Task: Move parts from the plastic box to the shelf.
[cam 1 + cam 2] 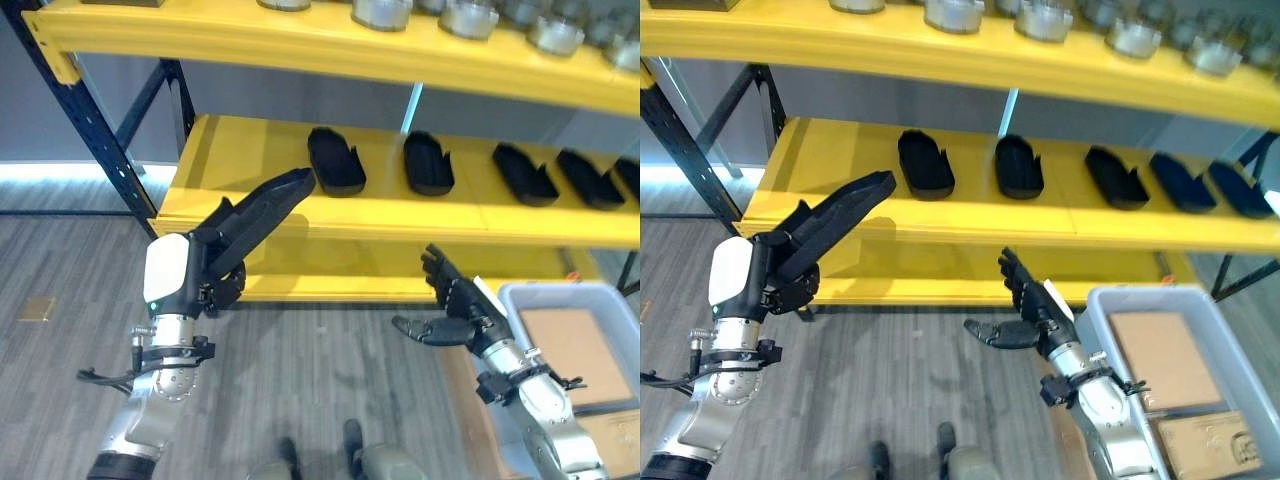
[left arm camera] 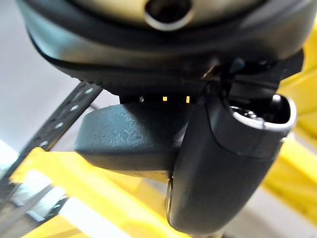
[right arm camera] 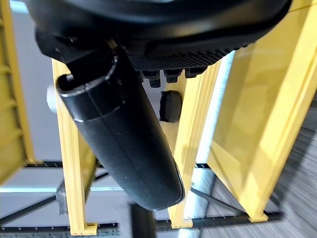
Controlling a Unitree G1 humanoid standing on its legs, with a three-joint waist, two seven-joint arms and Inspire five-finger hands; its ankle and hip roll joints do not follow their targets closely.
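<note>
1. At the left hand point(image 1: 200, 270) we find a long black part point(image 1: 262, 210) held with the fingers curled round its lower end; its free tip is raised toward the front edge of the middle shelf point(image 1: 230, 160), near the leftmost of the parts already laid there.
2. We record the right hand point(image 1: 1025, 310) as holding nothing, fingers loosely spread and thumb standing out, hovering in front of the shelf's lower edge and just beside the plastic box point(image 1: 1110, 300).
3. Five like parts lie in a row on that shelf; the nearest to the held one is the leftmost shelved part point(image 1: 336, 160). Bare shelf lies to its left.
4. The plastic box shows brown cardboard point(image 1: 1160, 360) inside; we cannot tell whether any parts remain in it.
5. Handling judgement: the part looks like a rigid moulded shell, probably light, with a smooth surface that may slip. It keeps its shape when held at one end, so we judge it stiff. A hold nearer the middle, across its narrow width, would steady the long free end.
6. Risk, in our view: the raised tip striking the shelf lip.
</note>
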